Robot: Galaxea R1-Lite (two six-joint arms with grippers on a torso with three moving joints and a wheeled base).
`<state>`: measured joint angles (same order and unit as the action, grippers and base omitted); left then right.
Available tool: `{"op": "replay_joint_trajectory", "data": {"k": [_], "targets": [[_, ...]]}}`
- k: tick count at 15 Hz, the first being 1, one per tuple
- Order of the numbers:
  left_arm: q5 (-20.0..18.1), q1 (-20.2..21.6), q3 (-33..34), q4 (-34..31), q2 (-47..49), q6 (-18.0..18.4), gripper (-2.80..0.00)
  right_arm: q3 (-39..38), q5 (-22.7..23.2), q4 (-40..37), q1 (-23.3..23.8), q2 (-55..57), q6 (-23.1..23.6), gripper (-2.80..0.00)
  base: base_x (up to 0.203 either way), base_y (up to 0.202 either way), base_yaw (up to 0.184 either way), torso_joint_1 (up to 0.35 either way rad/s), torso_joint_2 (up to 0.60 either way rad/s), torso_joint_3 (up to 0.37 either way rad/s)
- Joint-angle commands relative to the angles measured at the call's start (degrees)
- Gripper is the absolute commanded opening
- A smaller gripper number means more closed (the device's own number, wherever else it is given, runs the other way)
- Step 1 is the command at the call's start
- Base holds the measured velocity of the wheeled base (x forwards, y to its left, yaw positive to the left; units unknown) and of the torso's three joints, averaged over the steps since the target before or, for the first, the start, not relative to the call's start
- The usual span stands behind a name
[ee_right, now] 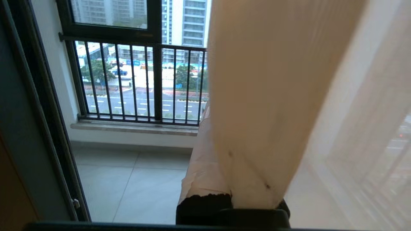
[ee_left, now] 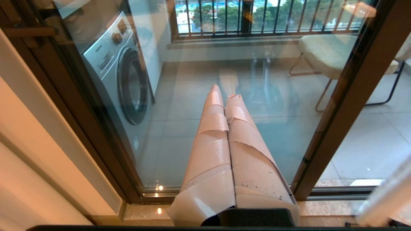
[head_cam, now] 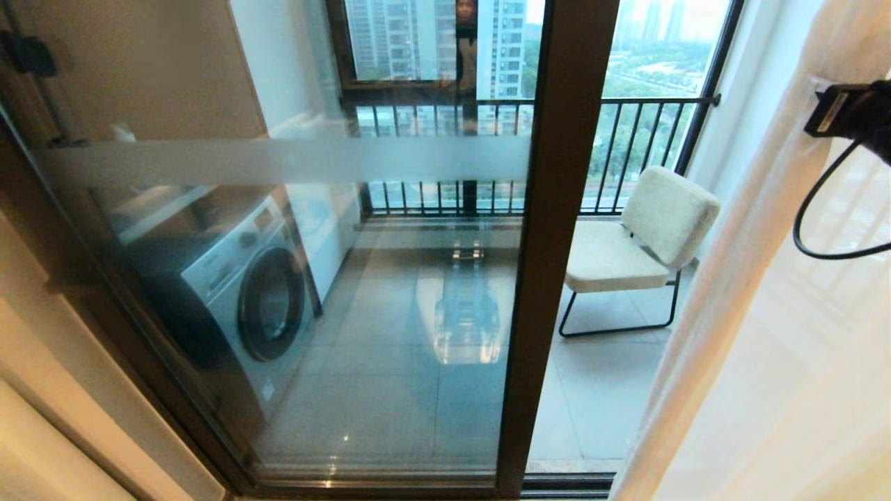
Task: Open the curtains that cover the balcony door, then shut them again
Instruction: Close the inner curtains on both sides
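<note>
- The balcony door (head_cam: 557, 229), glass in a dark brown frame, fills most of the wall and stands uncovered.
- The curtains (head_cam: 752, 327) are bunched at the right side, cream layer and sheer together.
- Beyond the glass: grey floor tiles (head_cam: 390, 390), a washing machine (head_cam: 257, 292) at left, a cream chair (head_cam: 647, 243) by the black railing (head_cam: 487, 153).
- The right hand (ee_right: 221, 179) is pinched shut on the curtains, up at the right.
- The left hand (ee_left: 223, 96) hangs low before the glass, closed and empty.
</note>
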<state>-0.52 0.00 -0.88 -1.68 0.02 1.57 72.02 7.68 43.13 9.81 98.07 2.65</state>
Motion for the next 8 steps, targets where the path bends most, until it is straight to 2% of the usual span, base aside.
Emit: {"op": "replay_joint_trajectory", "data": {"k": [1, 8], "targets": [[0.00, 0.00, 0.00, 0.01, -0.02, 0.01, -2.80, -0.04, 0.05, 0.38, 0.18, -0.24, -0.10, -2.80, 0.000, 0.000, 0.000, 0.000, 0.00, 0.000], [0.00, 0.00, 0.00, -0.08, -0.02, 0.01, -2.80, 0.14, 0.05, 0.64, 0.12, -0.24, -0.10, -2.80, 0.000, 0.000, 0.000, 0.000, 0.00, 0.000]]}}
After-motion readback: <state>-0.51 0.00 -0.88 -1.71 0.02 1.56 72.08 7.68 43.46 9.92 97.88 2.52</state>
